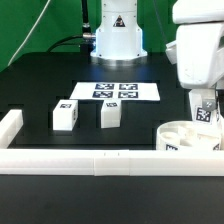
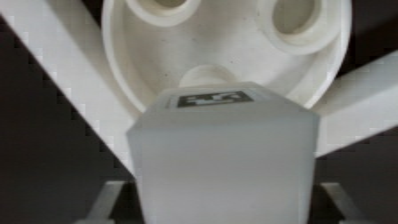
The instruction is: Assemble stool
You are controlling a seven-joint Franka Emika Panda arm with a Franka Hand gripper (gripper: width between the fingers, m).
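Nearest in the exterior view runs the long white border rail (image 1: 100,162). Just behind it, at the exterior view's right, the round seat (image 1: 185,131) lies flat on the black worktop (image 1: 40,95) with its socket holes facing up.

Over the seat hangs the pincer (image 1: 204,106), clenched on one leg (image 2: 228,150). The wrist view shows the blocky piece filling the gap between the fingers, with the seat's sockets just beyond its far end. Whether that end touches the seat or hangs just clear of it, I cannot tell.

Farther back, toward the exterior view's left, a loose leg (image 1: 65,115) and a second loose leg (image 1: 110,113) stand apart from each other on the worktop. Beyond them lie the marker board (image 1: 115,91) and then the arm's base (image 1: 117,40).

The legs look like stiff, light plastic with smooth flat faces — easy to lift, but likely to slip or twist in a loose hold. The best grip is probably across two opposite flat sides, high enough to leave the socket end free. The seat is rigid too, and light enough that it may slide under a push. The rail beside it should brace it.

No brand or readable words show anywhere. The only markings are a triangular warning sticker on the arm's base and black-and-white square codes: a tag (image 2: 210,97) on the held leg, one on each loose leg, some on the seat's rim, and several on the marker board.
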